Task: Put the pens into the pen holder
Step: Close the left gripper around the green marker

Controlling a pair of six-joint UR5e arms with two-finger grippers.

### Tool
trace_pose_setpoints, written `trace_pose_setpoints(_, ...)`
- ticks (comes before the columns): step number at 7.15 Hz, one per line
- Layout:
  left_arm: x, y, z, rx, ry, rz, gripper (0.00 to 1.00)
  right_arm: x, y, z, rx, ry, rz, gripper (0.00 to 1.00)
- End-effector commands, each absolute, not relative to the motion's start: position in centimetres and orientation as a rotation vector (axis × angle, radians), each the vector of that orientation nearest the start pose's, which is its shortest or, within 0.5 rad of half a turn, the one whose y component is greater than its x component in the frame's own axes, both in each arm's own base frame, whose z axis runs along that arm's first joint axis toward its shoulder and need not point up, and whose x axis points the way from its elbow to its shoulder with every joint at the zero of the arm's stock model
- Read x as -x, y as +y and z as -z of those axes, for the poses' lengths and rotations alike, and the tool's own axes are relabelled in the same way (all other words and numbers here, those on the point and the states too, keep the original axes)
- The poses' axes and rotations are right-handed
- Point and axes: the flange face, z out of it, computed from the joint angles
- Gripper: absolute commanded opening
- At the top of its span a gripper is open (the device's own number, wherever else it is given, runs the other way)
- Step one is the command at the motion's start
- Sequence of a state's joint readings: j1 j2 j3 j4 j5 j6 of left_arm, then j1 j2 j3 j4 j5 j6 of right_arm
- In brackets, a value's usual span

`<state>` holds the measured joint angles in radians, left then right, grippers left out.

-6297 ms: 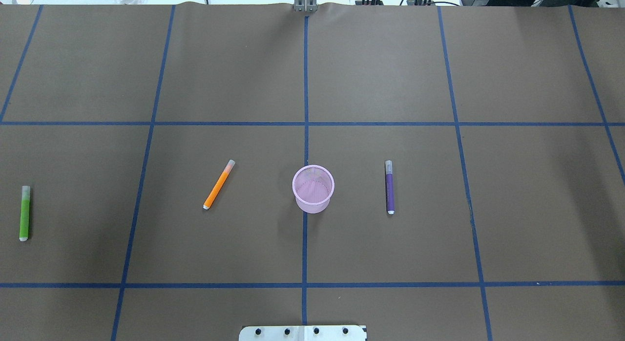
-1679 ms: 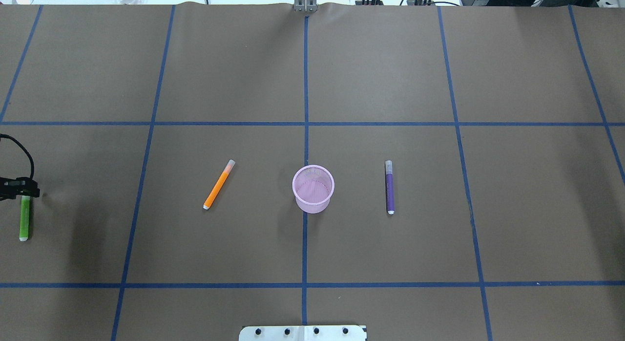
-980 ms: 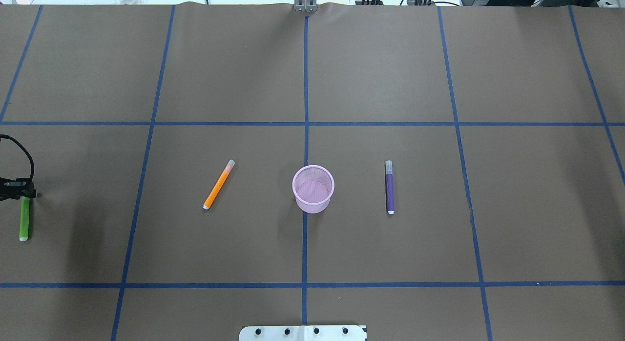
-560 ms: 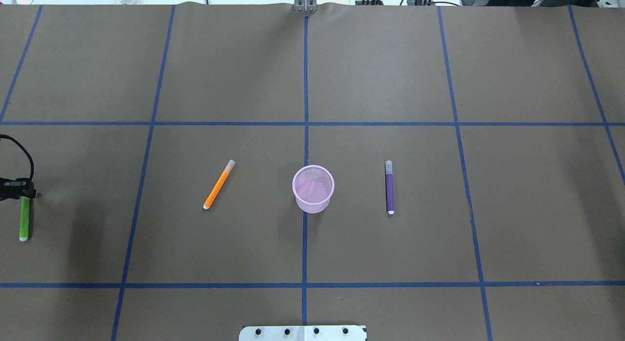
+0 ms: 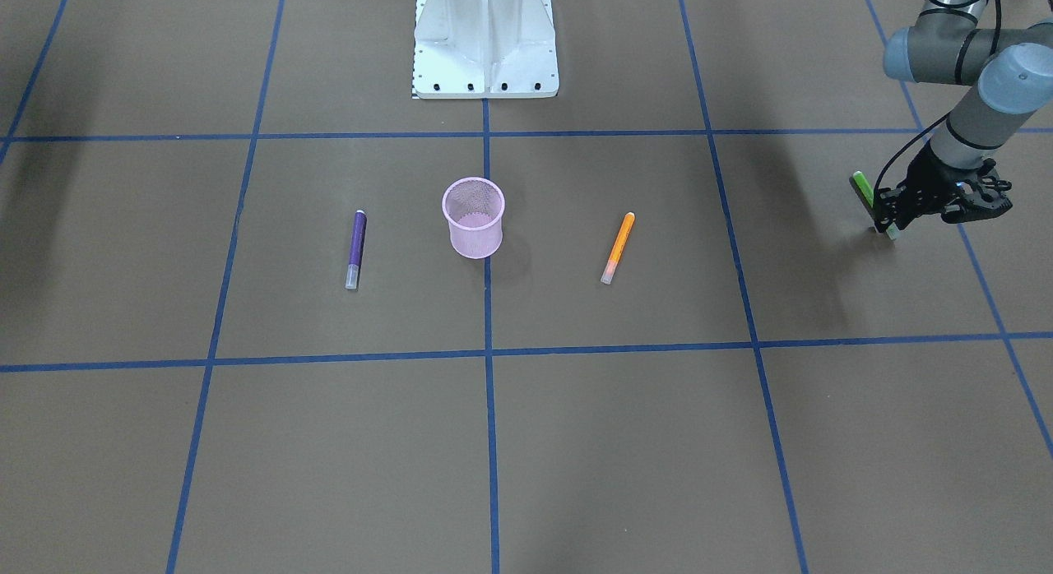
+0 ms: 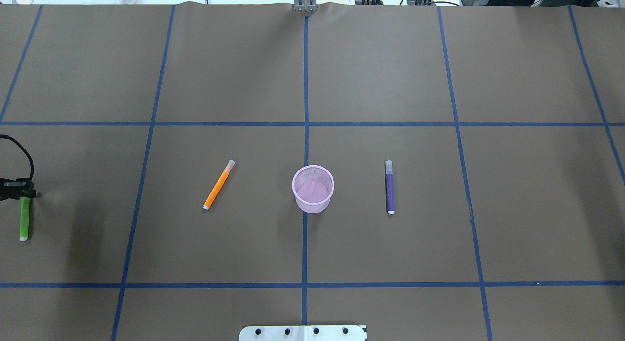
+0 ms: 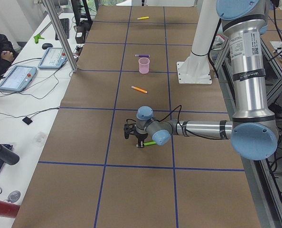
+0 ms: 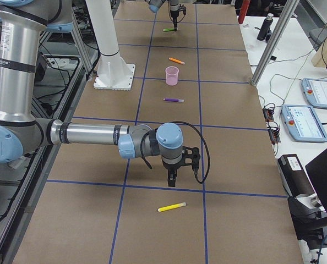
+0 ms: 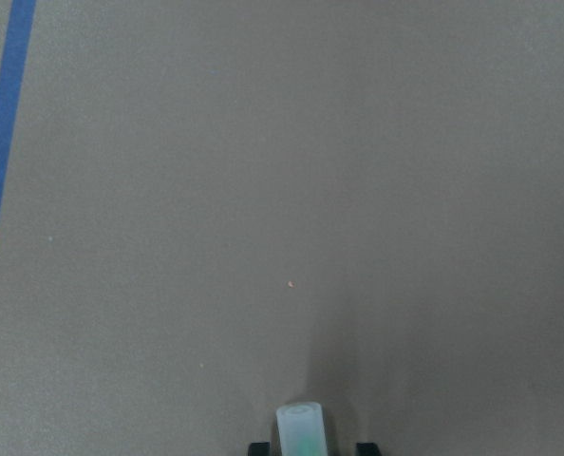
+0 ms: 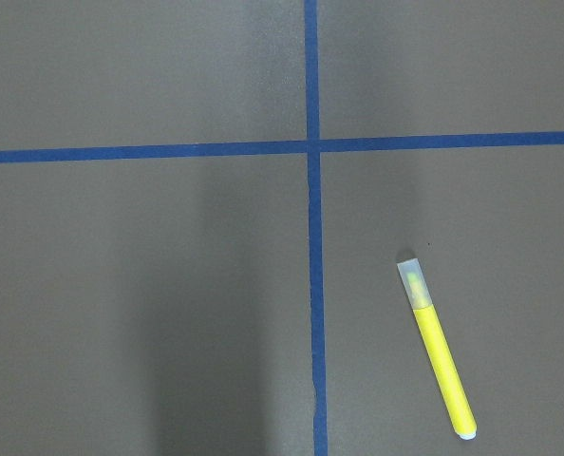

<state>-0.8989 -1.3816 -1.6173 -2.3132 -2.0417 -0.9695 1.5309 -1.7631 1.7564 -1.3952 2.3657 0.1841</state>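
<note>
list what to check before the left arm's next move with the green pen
1. left hand lined up on the green pen: ok, it sits at the cap end, and the wrist view shows the cap between the fingers.
2. Grip closed on the pen: cannot tell.
3. Green pen flat on the table: ok.
4. pen holder upright and empty: ok.
5. Route to the holder: probably ok; the orange pen lies between, so carry above it.
6. right hand out of the way: ok, it is at the far end, above the table near the yellow pen.
</note>
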Motion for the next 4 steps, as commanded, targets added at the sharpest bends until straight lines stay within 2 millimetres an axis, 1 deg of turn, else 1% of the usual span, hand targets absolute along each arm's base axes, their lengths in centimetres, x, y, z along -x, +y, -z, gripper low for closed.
trace_pose_setpoints(1, -20.60, -39.94, -65.43, -0.064, 0.740, 0.142, 0.42, -4.53, -42.33, -63.41, -0.070, -0.807, -0.069, 1.00)
trace_pose_setpoints(3, -20.60, -39.94, -65.43, -0.064, 0.740, 0.142, 0.41, -4.53, -42.26, -63.47, -0.069, -0.807, -0.070, 1.00)
trace_pose_setpoints(4, -20.60, -39.94, -65.43, -0.064, 0.740, 0.142, 0.39, -4.53, -42.26, -63.47, -0.069, -0.807, -0.070, 1.00)
